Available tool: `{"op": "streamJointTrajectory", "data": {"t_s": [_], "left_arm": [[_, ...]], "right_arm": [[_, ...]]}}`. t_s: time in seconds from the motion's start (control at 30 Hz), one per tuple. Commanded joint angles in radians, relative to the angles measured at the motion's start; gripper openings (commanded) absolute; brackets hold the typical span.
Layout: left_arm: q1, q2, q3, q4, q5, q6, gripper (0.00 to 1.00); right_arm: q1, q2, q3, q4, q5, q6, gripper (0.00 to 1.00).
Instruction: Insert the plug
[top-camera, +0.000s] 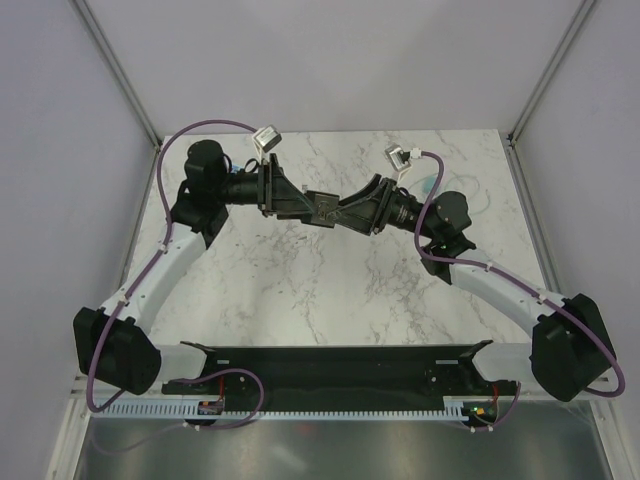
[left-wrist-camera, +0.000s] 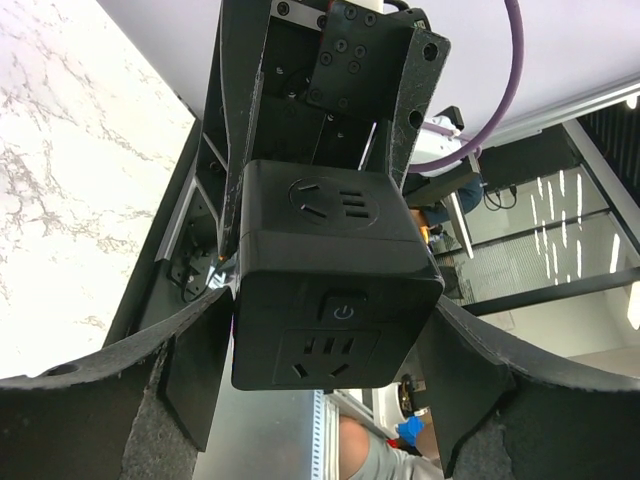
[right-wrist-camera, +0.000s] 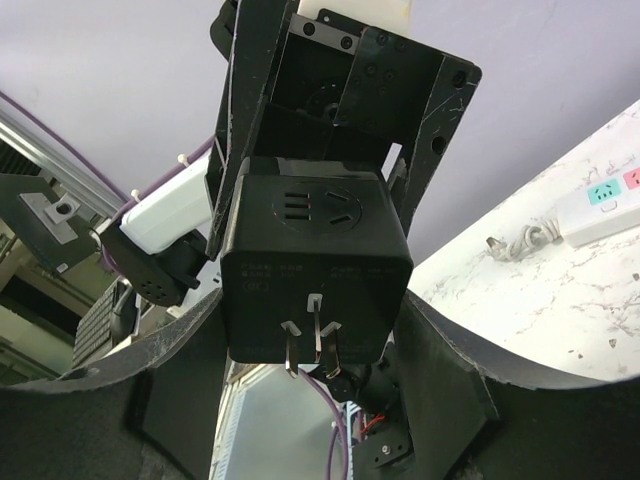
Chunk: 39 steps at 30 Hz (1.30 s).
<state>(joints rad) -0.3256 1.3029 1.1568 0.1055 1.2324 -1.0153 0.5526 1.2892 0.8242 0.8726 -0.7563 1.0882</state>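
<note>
**A:** Risk first. Both grippers meet in the air over the middle of the tabletop (top-camera: 300, 290), each straddling the black plug (left-wrist-camera: 330, 250). If one lets go before the other has a firm hold, the plug drops or twists.

**B:** Which one has it?

**A:** The right gripper (right-wrist-camera: 315, 330) looks clamped on it, at a middling width. The left gripper (left-wrist-camera: 332, 350) stands wider, with its fingers (left-wrist-camera: 190, 380) close along both flanks. I cannot tell whether they press.

**B:** Prongs?

**A:** The prongs (right-wrist-camera: 308, 340) point back into the right gripper's palm, away from the left. My guess is that only the left could push them in. Driven from the right, they would foul its own hand.

**B:** And the socket?

**A:** The white power strip (right-wrist-camera: 600, 200) lies flat on the tabletop, well apart from the plug and below it. Nothing visibly pins it, so a skewed push may shove it along. From above it is hidden, so its nearest edge is unclear.
</note>
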Motion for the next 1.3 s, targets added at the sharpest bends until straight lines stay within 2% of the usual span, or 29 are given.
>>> {"op": "streamJointTrajectory", "data": {"t_s": [0.0,0.07,0.13,0.17,0.2,0.23,0.3,0.33,0.37,0.4,0.53,0.57,0.67,0.77,0.8,0.9,0.97,1.07,1.1,1.17,1.2,1.27], "left_arm": [[-0.010,0.012,0.024,0.000,-0.016,0.029,0.79],[-0.012,0.009,0.026,-0.001,-0.016,0.034,0.76],[-0.012,0.007,0.026,-0.001,-0.014,0.038,0.56],[-0.012,0.009,0.029,-0.001,-0.013,0.040,0.45],[-0.012,0.010,0.030,-0.001,-0.008,0.044,0.20],[-0.012,0.010,0.032,-0.004,-0.008,0.046,0.11],[-0.012,0.007,0.035,-0.010,-0.011,0.067,0.04],[-0.012,0.006,0.035,-0.026,-0.013,0.078,0.02],[-0.007,0.003,0.041,-0.035,-0.011,0.092,0.02],[-0.009,-0.008,0.041,-0.038,-0.010,0.119,0.02],[-0.003,-0.025,0.073,-0.099,-0.001,0.236,0.02],[-0.003,-0.030,0.092,-0.160,-0.007,0.263,0.02],[0.000,-0.030,0.164,-0.316,-0.045,0.427,0.02],[0.000,-0.005,0.266,-0.478,-0.128,0.676,0.02],[0.000,-0.001,0.285,-0.557,-0.199,0.807,0.02],[0.005,0.041,0.369,-0.695,-0.374,1.005,0.02],[0.019,0.117,0.453,-0.768,-0.477,1.114,0.02],[0.036,0.211,0.523,-0.836,-0.727,1.225,0.02],[0.045,0.237,0.534,-0.836,-0.875,1.235,0.02],[0.083,0.283,0.569,-0.833,-1.003,1.235,0.02],[0.098,0.332,0.578,-0.831,-1.131,1.230,0.02],[0.144,0.369,0.583,-0.810,-1.267,1.221,0.02]], "right_arm": [[0.013,-0.013,0.027,0.106,-0.031,0.012,0.00],[0.015,-0.017,0.026,0.097,-0.031,0.004,0.00],[0.013,-0.021,0.029,0.071,-0.026,-0.007,0.00],[0.010,-0.019,0.030,0.062,-0.025,-0.014,0.00],[0.012,-0.019,0.035,0.045,-0.026,-0.019,0.00],[0.007,-0.021,0.038,0.030,-0.025,-0.024,0.00],[-0.002,-0.034,0.050,-0.033,-0.012,-0.069,0.25],[-0.006,-0.044,0.058,-0.128,0.001,-0.098,0.42],[-0.025,-0.066,0.065,-0.174,0.003,-0.123,0.78],[-0.039,-0.082,0.070,-0.216,0.003,-0.140,0.98],[-0.124,-0.191,0.072,-0.393,0.005,-0.212,0.98],[-0.156,-0.242,0.070,-0.426,0.017,-0.229,0.98],[-0.184,-0.339,0.062,-0.573,0.076,-0.301,0.98],[-0.186,-0.410,0.046,-0.646,0.104,-0.336,0.98],[-0.186,-0.422,0.033,-0.653,0.112,-0.343,0.98],[-0.186,-0.462,0.012,-0.685,0.121,-0.353,0.98],[-0.186,-0.487,-0.002,-0.701,0.120,-0.363,0.98],[-0.186,-0.521,-0.033,-0.715,0.118,-0.369,0.98],[-0.187,-0.527,-0.046,-0.718,0.118,-0.369,0.98],[-0.186,-0.547,-0.059,-0.719,0.120,-0.369,0.98],[-0.186,-0.554,-0.068,-0.721,0.118,-0.373,0.98],[-0.186,-0.568,-0.074,-0.731,0.120,-0.384,0.98]]}}
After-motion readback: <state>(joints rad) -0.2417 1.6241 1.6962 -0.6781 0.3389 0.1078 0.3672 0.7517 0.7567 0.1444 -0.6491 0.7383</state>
